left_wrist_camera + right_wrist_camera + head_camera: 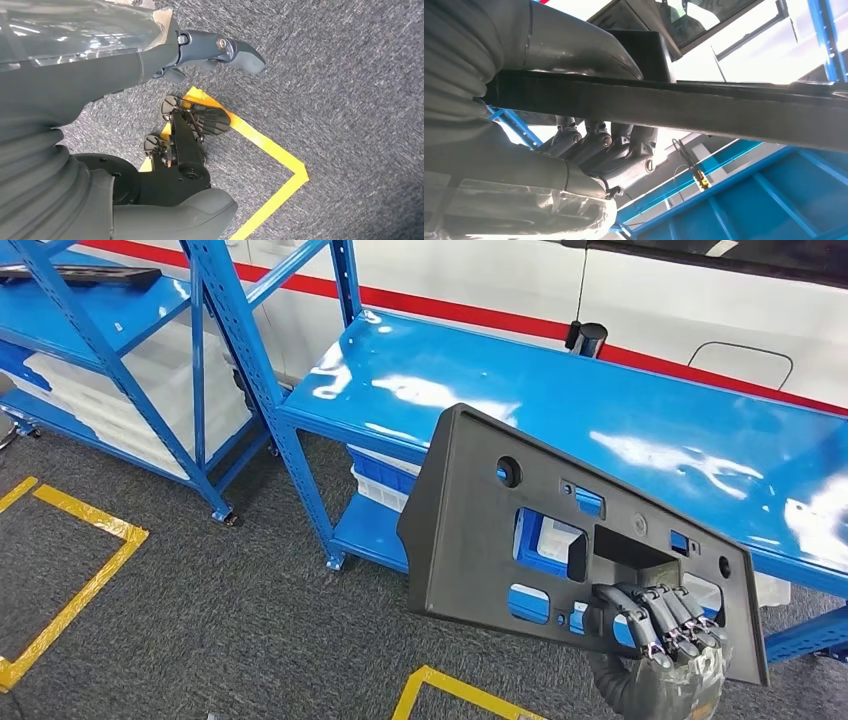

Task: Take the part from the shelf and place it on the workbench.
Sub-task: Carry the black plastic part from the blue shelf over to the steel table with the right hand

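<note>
While the right hand (pixel 660 640) sits at the lower right of the head view, its dark fingers (pixel 668 620) are curled over the bottom edge of a dark grey plastic panel (pixel 480 540) and it's got a solid grip on it. That's the part, a flat wide plate with a round hole and several rectangular cutouts, held up tilted in mid-frame, off any surface. In the right wrist view the thumb (pixel 574 45) lies on one face of the panel's edge (pixel 724 107) and the fingers (pixel 594 147) wrap the other face, so it's clamped between them.

Behind the panel, running from centre to the right edge of the head view, is the glossy blue workbench (pixel 620 410), with a small black cylinder (pixel 590 338) standing near its far edge. Blue and white bins (pixel 385 480) sit on its lower level. Upper left of the frame is the blue shelf rack (pixel 120 330), with another dark part (pixel 80 275) lying on top.

Left hand (pixel 210 50) hangs over grey carpet (pixel 350 100) with yellow floor tape (pixel 270 145), fingers apart, holding nothing.
</note>
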Tool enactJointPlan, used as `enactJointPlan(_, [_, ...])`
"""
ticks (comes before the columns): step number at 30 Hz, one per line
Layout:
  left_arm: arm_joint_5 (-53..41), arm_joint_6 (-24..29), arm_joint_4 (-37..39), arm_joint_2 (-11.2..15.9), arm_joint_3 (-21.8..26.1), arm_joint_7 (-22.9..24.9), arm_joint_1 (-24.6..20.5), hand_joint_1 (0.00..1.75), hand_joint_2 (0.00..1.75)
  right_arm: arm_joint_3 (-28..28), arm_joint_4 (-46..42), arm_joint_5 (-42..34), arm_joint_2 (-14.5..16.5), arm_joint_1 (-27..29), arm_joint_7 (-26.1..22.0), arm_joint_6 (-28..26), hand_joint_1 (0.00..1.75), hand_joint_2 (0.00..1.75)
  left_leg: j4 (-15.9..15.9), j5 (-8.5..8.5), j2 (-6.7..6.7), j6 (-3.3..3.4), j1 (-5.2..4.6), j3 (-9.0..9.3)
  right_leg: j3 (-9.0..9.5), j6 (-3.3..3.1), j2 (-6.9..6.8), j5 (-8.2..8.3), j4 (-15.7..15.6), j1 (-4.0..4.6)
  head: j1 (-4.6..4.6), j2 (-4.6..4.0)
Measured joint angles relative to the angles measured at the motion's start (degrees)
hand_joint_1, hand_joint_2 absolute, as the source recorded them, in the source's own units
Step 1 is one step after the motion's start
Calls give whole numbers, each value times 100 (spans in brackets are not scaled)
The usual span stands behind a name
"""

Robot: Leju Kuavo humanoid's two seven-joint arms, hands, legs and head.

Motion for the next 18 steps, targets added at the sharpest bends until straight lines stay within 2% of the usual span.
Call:
enactJointPlan(1, [1, 0, 0, 1, 2, -3, 2, 0, 175, 4, 9, -2, 2, -7, 2, 0, 175, 175, 0, 21, -6, -34, 0, -5, -28, -19, 1, 33, 2, 10, 1, 0])
enactJointPlan(3, [3, 2, 0, 9, 7, -8, 9, 0, 175, 13, 25, -7, 7, -23, 6, 0, 175, 175, 74, -51, -14, -101, 16, -57, -66, -105, -7, 79, -33, -48, 0, 0])
enactJointPlan(4, [5, 7, 0, 13, 10, -10, 14, 0, 175, 19, 31, -15, 10, -28, 9, 0, 175, 175, 239, -205, -17, -138, 29, -130, -80, -163, -14, 117, -48, -78, -4, 0])
enactJointPlan(5, [9, 16, 0, 17, 17, -12, 20, 0, 175, 27, 42, -24, 13, -34, 19, 0, 175, 175, 532, -435, -19, -177, 47, -250, -105, -219, -23, 159, -54, -99, -9, 0])
enactJointPlan(7, [20, 49, 0, 18, 37, -10, 45, 0, 175, 49, 72, -23, 16, -51, 70, 0, 175, 175, 1346, -918, -16, -251, 82, -549, -192, -271, -35, 230, -46, -85, -18, 0])
enactJointPlan(8, [27, 73, 0, 21, 53, -6, 64, 0, 175, 63, 94, -2, 15, -64, 115, 0, 175, 175, 1658, -1041, -14, -278, 100, -641, -236, -275, -37, 263, -42, -80, -18, 0])
enactJointPlan(9, [32, 94, 0, 26, 69, 3, 84, 0, 175, 79, 115, 17, 14, -79, 163, 0, 175, 175, 1763, -1043, -13, -296, 117, -629, -271, -266, -37, 290, -38, -78, -19, 0])
enactJointPlan(10, [36, 109, 0, 33, 84, 16, 100, 0, 175, 90, 134, 29, 12, -93, 204, 0, 175, 175, 1624, -939, -11, -303, 134, -498, -294, -252, -36, 311, -37, -78, -20, 0])
enactJointPlan(12, [38, 119, 0, 55, 103, 37, 111, 0, 175, 99, 155, 6, 8, -106, 224, 0, 175, 175, 806, -607, -12, -285, 156, 39, -316, -212, -37, 343, -35, -76, -20, 0])
enactJointPlan(13, [36, 114, 0, 68, 108, 43, 110, 0, 175, 99, 159, -14, 8, -108, 215, 0, 175, 175, 382, -489, -15, -265, 154, 300, -326, -187, -38, 359, -29, -63, -19, 0])
enactJointPlan(14, [33, 109, 0, 80, 115, 43, 109, 0, 175, 99, 160, -30, 7, -110, 205, 0, 175, 175, 80, -425, -18, -244, 147, 474, -340, -155, -42, 380, -23, -49, -15, 0])
enactJointPlan(15, [31, 104, 0, 88, 122, 43, 110, 0, 175, 99, 160, -39, 6, -112, 198, 0, 175, 175, -72, -407, -20, -223, 132, 549, -360, -117, -45, 404, -17, -39, -16, 0])
enactJointPlan(16, [31, 92, 0, 94, 129, 40, 110, 0, 175, 100, 163, -31, 5, -114, 196, 0, 175, 175, -113, -395, -19, -200, 113, 542, -381, -74, -48, 432, -15, -33, -13, 0])
enactJointPlan(18, [42, 51, 0, 100, 149, 24, 101, 0, 175, 116, 179, 59, 3, -126, 208, 0, 175, 175, -165, -322, 2, -108, 104, 472, -445, -2, -43, 434, 26, -25, -13, 0])
